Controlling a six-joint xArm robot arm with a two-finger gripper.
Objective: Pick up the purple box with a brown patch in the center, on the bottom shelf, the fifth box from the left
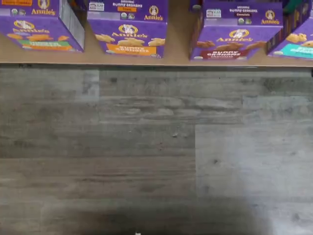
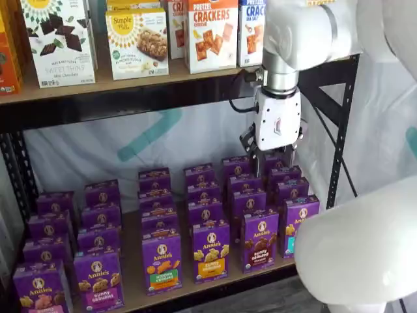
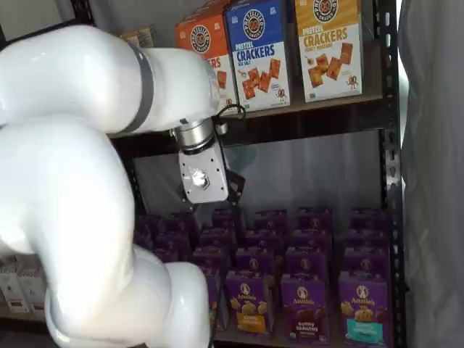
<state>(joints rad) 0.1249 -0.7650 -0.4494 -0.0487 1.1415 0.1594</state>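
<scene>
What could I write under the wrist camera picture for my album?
Looking down at the purple box with its brown band, standing among other Annie's boxes at the bottom shelf edge.

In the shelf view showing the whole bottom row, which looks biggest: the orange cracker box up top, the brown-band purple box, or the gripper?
Largest to smallest as they appear:
1. Cracker box, though cut off at the top
2. Gripper, nearer the camera, so unsure
3. Purple box

You see the purple box (image 2: 260, 240) as printed cardboard with a faint sheen, standing on the bottom shelf (image 1: 178, 55), a tan matt wooden board. The shelf frame (image 2: 341, 134) looks like black painted metal. The arm (image 3: 80, 145) has a smooth, glossy white shell; the floor (image 1: 156, 152) shows grey, matt wood-grain planks.
</scene>
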